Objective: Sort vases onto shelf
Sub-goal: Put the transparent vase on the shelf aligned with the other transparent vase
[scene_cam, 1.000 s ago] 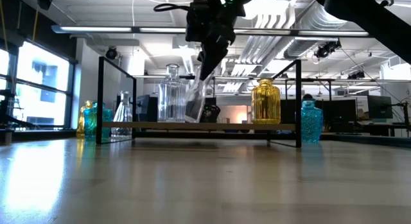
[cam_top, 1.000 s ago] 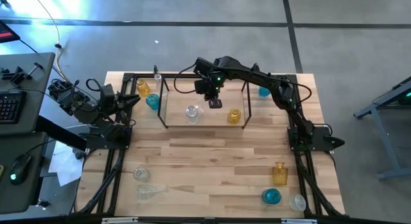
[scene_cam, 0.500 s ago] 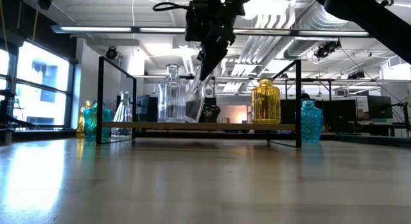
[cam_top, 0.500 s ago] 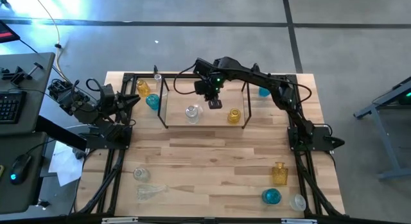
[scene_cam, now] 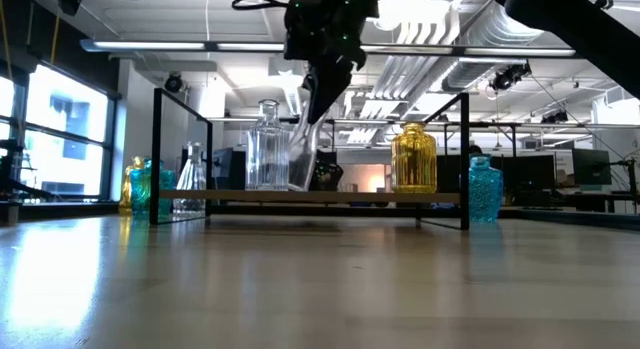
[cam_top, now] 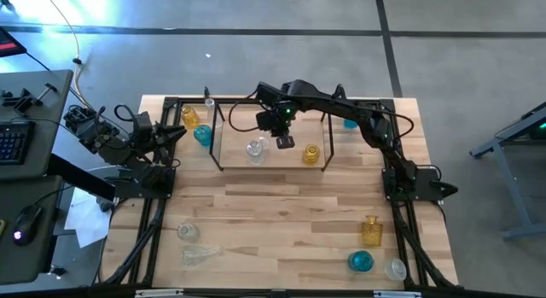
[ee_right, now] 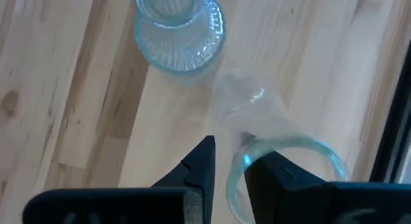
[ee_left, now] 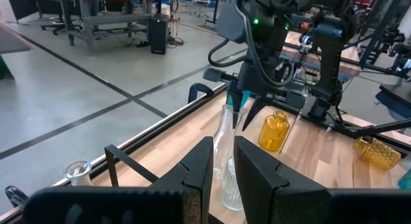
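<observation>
**Right gripper parted around clear vase lip, over shelf**

Right gripper (ee_right: 236, 155) has its fingers parted around the thin rim of a tall clear vase (scene_cam: 304, 157), one finger inside the mouth and one outside. The vase leans, with its foot at the shelf (cam_top: 282, 159) floor, just beside the ribbed clear bottle (cam_top: 255, 150).

Nearest, at the table's front: five vases still unsorted, incl. amber (cam_top: 370, 231) and blue (cam_top: 361, 261).

Mid: shelf also holds an amber jar (cam_top: 311, 154).

Far: a blue vase (cam_top: 351, 122) sits outside the shelf.

Left gripper (ee_left: 221, 161) is parked at the table's left edge, fingers nearly together, empty.

Handling, my read: light, rigid, slick, breakable glass. A lip grip lets it swing, so set it down slowly. Neck hold is safer.
</observation>
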